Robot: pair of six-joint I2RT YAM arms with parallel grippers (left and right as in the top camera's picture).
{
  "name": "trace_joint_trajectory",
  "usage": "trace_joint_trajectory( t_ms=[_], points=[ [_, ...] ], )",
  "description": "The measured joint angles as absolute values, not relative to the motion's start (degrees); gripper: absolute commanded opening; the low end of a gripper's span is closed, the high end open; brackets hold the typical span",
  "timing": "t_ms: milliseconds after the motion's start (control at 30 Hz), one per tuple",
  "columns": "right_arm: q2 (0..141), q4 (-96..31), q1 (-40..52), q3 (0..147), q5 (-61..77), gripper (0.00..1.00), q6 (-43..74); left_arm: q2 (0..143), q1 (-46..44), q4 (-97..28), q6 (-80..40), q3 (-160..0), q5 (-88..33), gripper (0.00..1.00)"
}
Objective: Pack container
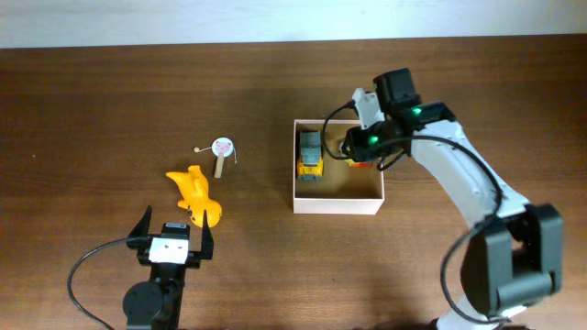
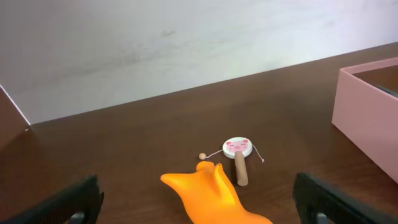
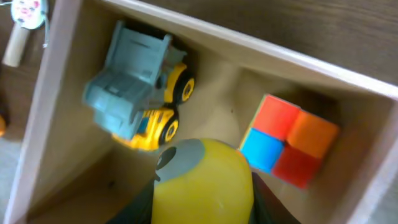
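The container (image 1: 337, 204) is a square white-walled box with a tan floor, right of centre; its wall also shows in the left wrist view (image 2: 367, 115). Inside lie a grey and yellow toy truck (image 1: 311, 154) (image 3: 140, 93) and a coloured cube (image 3: 289, 140). My right gripper (image 1: 353, 147) hangs over the box and is opening around a round yellow toy (image 3: 202, 183). My left gripper (image 1: 174, 240) is open and empty, just in front of an orange rubber toy (image 1: 196, 193) (image 2: 214, 199). A small pig-faced rattle drum (image 1: 221, 152) (image 2: 238, 155) lies beyond it.
The dark wooden table (image 1: 92, 119) ends at a pale wall along the far edge. The right arm's links reach from the lower right corner up over the box.
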State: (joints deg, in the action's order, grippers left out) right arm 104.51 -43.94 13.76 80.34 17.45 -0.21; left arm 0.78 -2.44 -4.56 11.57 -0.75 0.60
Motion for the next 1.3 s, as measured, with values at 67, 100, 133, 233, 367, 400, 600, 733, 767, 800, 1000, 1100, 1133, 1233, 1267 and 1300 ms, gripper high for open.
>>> trace_joint_trajectory(
  t_ms=[67, 100, 133, 233, 367, 400, 600, 733, 767, 800, 1000, 1100, 1133, 1233, 1267, 1300],
  points=[
    [105.6, -42.8, 14.4, 80.3, 17.5, 0.34, -0.2, 0.8, -2.4, -4.6, 11.6, -0.8, 0.6, 0.99],
    [106.0, -42.1, 14.7, 80.3, 17.5, 0.38, -0.1, 0.8, -2.4, -4.6, 11.6, -0.8, 0.6, 0.99],
    [106.3, -41.4, 15.1, 80.3, 17.5, 0.50, 0.0, 0.8, -2.4, -4.6, 11.6, -0.8, 0.6, 0.99],
    [107.6, -40.2, 16.0, 80.3, 17.5, 0.77, 0.1, 0.8, -2.4, -4.6, 11.6, -0.8, 0.6, 0.99],
    [108.5, -40.2, 16.3, 80.3, 17.5, 0.80, 0.0, 0.8, -2.4, -4.6, 11.6, -0.8, 0.6, 0.99],
    [108.5, -40.2, 16.3, 80.3, 17.5, 0.81, 0.0, 0.8, -2.4, -4.6, 11.6, -0.8, 0.6, 0.99],
    [108.5, -41.8, 16.3, 80.5, 17.5, 0.88, 0.0, 0.8, -2.4, -4.6, 11.6, -0.8, 0.6, 0.99],
    [108.5, -47.9, 16.3, 83.5, 17.5, 0.95, 0.0, 0.8, -2.4, -4.6, 11.6, -0.8, 0.6, 0.99],
    [108.5, -49.3, 16.1, 84.8, 17.5, 0.95, 0.0, 0.8, -2.4, -4.6, 11.6, -0.8, 0.6, 0.99],
    [108.5, -51.4, 16.0, 86.5, 17.5, 0.96, 0.0, 0.8, -2.4, -4.6, 11.6, -0.8, 0.6, 0.99],
    [102.0, -61.2, 11.0, 97.6, 16.8, 0.99, 0.4, 0.8, -2.4, -4.6, 11.6, -0.8, 0.6, 0.99],
    [96.7, -64.5, 5.6, 100.7, 9.6, 0.99, 5.9, 0.8, -2.4, -4.6, 11.6, -0.8, 0.6, 0.99],
    [95.7, -66.0, 3.9, 101.1, 6.4, 0.99, 8.0, 0.8, -2.4, -4.6, 11.6, -0.8, 0.6, 0.99],
    [94.8, -69.4, -1.2, 101.2, -1.9, 0.99, 13.5, 0.8, -2.4, -4.6, 11.6, -0.8, 0.6, 0.99],
    [95.3, -69.9, -2.7, 101.1, -4.0, 0.99, 14.9, 0.8, -2.4, -4.6, 11.6, -0.8, 0.6, 0.99],
    [95.7, -69.9, -3.7, 101.0, -5.4, 0.99, 15.7, 0.8, -2.4, -4.6, 11.6, -0.8, 0.6, 0.99]
  ],
)
